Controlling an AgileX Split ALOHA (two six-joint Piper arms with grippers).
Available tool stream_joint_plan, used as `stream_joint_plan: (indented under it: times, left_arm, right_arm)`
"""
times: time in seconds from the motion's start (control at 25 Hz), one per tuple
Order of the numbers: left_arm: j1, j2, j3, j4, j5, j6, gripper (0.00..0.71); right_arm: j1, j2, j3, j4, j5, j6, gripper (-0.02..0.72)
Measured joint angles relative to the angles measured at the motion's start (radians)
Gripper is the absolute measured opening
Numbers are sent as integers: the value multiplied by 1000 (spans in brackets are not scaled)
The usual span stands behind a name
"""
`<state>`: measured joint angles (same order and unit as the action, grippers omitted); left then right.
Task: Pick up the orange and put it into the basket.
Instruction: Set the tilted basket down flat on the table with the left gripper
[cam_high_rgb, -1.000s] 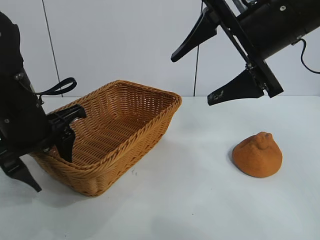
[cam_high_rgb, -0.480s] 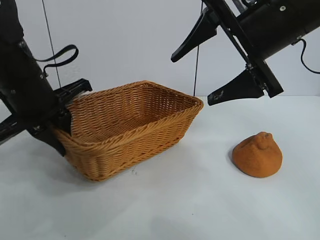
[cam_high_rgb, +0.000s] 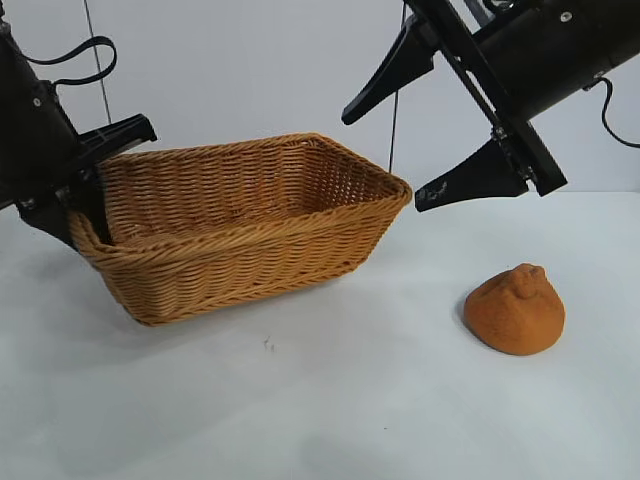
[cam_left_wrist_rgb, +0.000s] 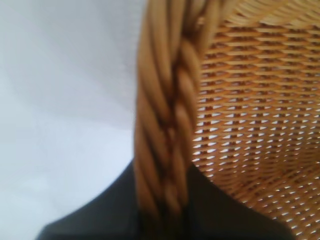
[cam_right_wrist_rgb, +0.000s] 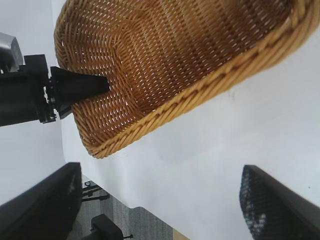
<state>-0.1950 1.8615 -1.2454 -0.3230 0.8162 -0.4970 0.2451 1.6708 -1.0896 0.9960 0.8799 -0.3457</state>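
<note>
Wicker filled the left wrist view: the left gripper (cam_high_rgb: 85, 200) was clenched on the basket (cam_high_rgb: 250, 225) at its braided rim, one finger inside, one outside, holding that end tilted above the table (cam_high_rgb: 330, 400) near its left edge. The orange (cam_high_rgb: 515, 310) sat well apart toward the right edge. Above it, the right gripper (cam_high_rgb: 430, 145) hung with fingers spread wide, grasping nothing.

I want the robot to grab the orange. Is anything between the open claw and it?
No. Only air lies between the open right gripper and the rusty-orange lumpy orange on the white table.
</note>
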Motion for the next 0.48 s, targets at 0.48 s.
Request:
stream_joint_plan:
  times: [0.48]
  left_arm:
    - [1, 0, 0, -71, 73, 268, 85]
  right_arm:
    - [0, 0, 0, 0, 2, 0, 588]
